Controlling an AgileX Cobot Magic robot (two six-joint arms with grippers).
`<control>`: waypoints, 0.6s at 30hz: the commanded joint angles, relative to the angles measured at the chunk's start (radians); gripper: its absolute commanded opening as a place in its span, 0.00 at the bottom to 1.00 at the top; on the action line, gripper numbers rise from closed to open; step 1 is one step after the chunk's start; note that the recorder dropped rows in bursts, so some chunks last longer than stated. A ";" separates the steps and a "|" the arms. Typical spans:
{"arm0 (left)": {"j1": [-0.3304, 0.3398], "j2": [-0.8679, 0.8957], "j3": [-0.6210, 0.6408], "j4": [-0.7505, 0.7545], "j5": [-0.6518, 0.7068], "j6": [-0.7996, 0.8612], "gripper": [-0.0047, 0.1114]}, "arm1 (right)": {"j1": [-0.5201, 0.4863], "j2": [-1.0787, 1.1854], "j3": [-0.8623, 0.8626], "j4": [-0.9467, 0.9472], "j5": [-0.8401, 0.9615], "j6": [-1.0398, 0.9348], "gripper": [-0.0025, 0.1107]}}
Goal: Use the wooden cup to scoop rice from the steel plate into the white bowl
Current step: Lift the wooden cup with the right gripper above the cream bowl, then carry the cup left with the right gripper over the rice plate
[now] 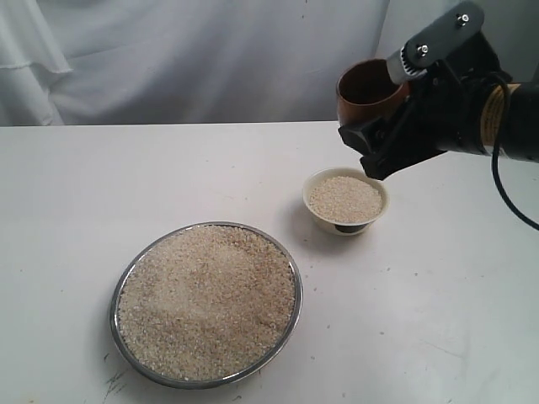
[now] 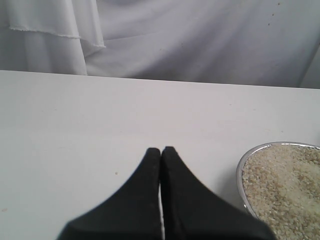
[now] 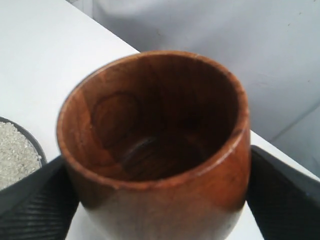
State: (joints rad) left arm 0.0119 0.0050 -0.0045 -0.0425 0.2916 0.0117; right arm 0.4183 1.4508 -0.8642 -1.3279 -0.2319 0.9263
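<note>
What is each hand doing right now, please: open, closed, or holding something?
Left hand: closed, holding nothing.
Right hand: holding the wooden cup, which looks empty.

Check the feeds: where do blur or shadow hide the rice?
Exterior view: soft even light, rice in the steel plate reads clearly, faint shadow beside the white bowl. Left wrist view: the left gripper is a dark, soft-edged shape. Right wrist view: the wooden cup fills the frame, slightly blurred, its inside dim.
</note>
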 commanded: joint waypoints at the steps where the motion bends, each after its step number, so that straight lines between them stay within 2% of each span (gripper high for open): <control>1: -0.002 -0.005 0.005 -0.001 -0.006 -0.003 0.04 | 0.006 0.009 -0.052 0.002 -0.001 -0.022 0.02; 18: -0.002 -0.005 0.005 -0.001 -0.006 -0.003 0.04 | 0.115 0.064 -0.174 -0.001 0.053 -0.173 0.02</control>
State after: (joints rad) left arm 0.0119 0.0050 -0.0045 -0.0425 0.2916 0.0117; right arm 0.5143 1.5112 -1.0190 -1.3315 -0.1839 0.7685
